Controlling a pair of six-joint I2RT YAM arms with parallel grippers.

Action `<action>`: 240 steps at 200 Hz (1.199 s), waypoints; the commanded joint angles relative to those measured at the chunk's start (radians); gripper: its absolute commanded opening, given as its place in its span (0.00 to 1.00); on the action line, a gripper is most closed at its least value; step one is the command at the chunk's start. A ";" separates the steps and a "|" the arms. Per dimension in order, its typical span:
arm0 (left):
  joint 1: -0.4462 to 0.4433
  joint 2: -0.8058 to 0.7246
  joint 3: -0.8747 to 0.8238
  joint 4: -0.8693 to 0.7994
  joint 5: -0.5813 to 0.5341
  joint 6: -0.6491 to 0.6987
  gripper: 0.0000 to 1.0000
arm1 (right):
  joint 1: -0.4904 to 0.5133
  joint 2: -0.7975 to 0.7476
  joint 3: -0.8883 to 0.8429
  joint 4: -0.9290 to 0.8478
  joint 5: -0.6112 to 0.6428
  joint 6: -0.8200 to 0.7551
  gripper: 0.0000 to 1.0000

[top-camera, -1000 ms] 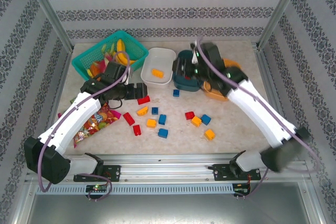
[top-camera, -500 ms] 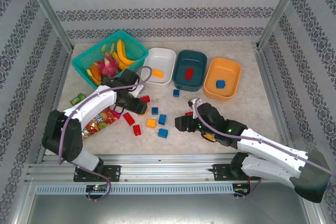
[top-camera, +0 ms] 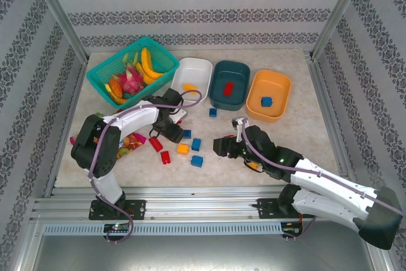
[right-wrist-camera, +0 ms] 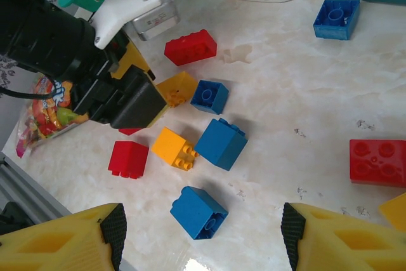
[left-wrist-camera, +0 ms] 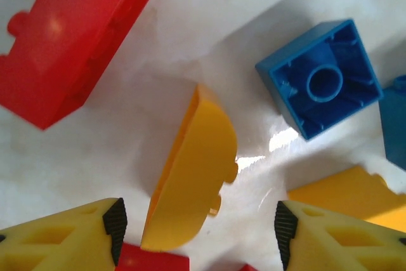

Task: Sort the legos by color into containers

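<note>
Left gripper (left-wrist-camera: 196,230) has swung over the yellow brick (left-wrist-camera: 190,176) lying on the surface (left-wrist-camera: 203,49) beside a red brick (left-wrist-camera: 70,42). Its jaws sit half-wide, not touching yet. Probably light, hard, slick plastic, so pinch the flat sides.

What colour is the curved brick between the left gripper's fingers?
The brick is yellow-orange, clearest in the left wrist view.

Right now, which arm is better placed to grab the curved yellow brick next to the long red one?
Left. The left pincer straddles the yellow brick, open on both sides. The right pincer hovers open farther right, above a blue brick.
</note>
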State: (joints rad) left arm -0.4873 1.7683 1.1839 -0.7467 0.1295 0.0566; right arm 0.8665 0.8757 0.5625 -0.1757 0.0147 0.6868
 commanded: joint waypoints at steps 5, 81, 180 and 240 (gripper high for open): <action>-0.021 0.055 0.041 0.018 -0.037 0.033 0.61 | 0.000 -0.009 0.016 -0.001 0.025 0.022 0.68; -0.034 0.074 0.019 0.040 -0.056 -0.002 0.36 | -0.016 -0.016 0.017 -0.009 0.041 0.039 0.68; -0.006 0.029 0.423 -0.162 -0.062 -0.115 0.26 | -0.077 0.046 0.208 -0.067 0.088 -0.014 0.67; 0.053 0.408 0.914 -0.293 -0.156 -0.231 0.23 | -0.232 0.161 0.381 -0.097 0.015 0.008 0.66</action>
State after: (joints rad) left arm -0.4679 2.0624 1.9995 -0.9146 0.0292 -0.0925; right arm 0.6792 1.0069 0.8783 -0.2516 0.0624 0.6899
